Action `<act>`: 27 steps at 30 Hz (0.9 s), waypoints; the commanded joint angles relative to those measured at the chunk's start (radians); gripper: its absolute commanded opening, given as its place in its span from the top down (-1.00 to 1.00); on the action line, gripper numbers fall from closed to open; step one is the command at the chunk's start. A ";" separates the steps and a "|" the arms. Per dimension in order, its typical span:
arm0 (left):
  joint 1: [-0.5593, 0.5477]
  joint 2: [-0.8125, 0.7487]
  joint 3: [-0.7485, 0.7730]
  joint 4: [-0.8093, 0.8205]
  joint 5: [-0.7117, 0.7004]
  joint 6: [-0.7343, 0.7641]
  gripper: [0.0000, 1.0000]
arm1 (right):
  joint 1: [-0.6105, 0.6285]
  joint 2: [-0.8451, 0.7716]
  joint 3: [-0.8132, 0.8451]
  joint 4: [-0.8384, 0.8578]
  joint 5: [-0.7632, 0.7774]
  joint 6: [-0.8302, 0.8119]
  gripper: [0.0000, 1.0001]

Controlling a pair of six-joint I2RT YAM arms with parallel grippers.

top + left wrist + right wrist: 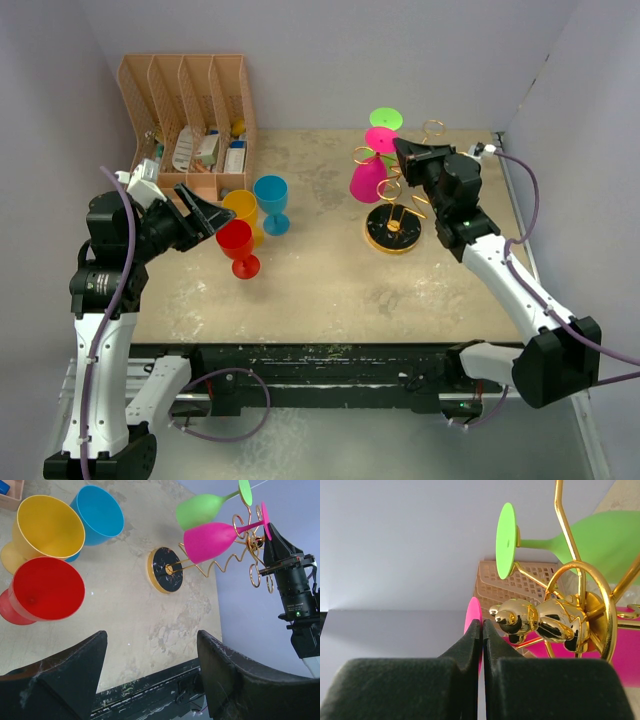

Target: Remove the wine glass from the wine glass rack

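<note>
**Pink wine glass seated on rack, foot pinched**
The pink wine glass hangs tilted, bowl down, on the wine glass rack at the table's far right. The right gripper is pressed together on the foot's rim. Advised: slide the foot out along its loop arm, clear of the green wine glass just beside it. The left gripper is spread and holds nothing.

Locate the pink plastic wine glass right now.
Top view, right side: the pink plastic wine glass hangs bowl-down on the gold wire rack, next to the green plastic wine glass, with the right gripper closed on its foot.
</note>
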 commanded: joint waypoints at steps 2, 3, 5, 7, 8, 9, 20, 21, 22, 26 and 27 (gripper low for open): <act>-0.003 -0.012 0.004 0.030 0.014 -0.002 -0.50 | 0.009 0.036 0.074 0.051 0.030 0.013 1.00; -0.003 -0.013 0.005 0.028 0.014 -0.002 -0.50 | 0.013 0.045 0.081 0.055 0.025 0.012 1.00; -0.002 -0.016 0.004 0.025 0.014 -0.002 -0.50 | 0.018 0.057 0.091 0.059 0.026 0.013 1.00; -0.003 -0.019 0.004 0.023 0.014 -0.004 -0.50 | 0.022 0.066 0.098 0.062 0.026 0.018 1.00; -0.004 -0.021 0.004 0.023 0.015 -0.005 -0.50 | 0.024 0.070 0.101 0.062 0.027 0.021 1.00; -0.003 -0.021 0.002 0.023 0.016 -0.007 -0.50 | 0.024 0.073 0.103 0.063 0.028 0.022 1.00; -0.003 -0.027 -0.011 0.025 0.019 -0.011 -0.50 | 0.037 0.062 0.129 -0.021 0.114 0.060 1.00; -0.004 -0.027 -0.013 0.027 0.020 -0.012 -0.50 | 0.037 0.062 0.135 -0.042 0.122 0.070 1.00; -0.003 -0.029 -0.015 0.028 0.022 -0.015 -0.50 | 0.037 0.063 0.143 -0.056 0.130 0.078 1.00; -0.003 -0.033 -0.021 0.032 0.025 -0.020 -0.50 | 0.040 0.065 0.166 -0.123 0.155 0.115 1.00; -0.003 -0.034 -0.021 0.030 0.025 -0.019 -0.50 | 0.040 0.063 0.169 -0.139 0.160 0.127 1.00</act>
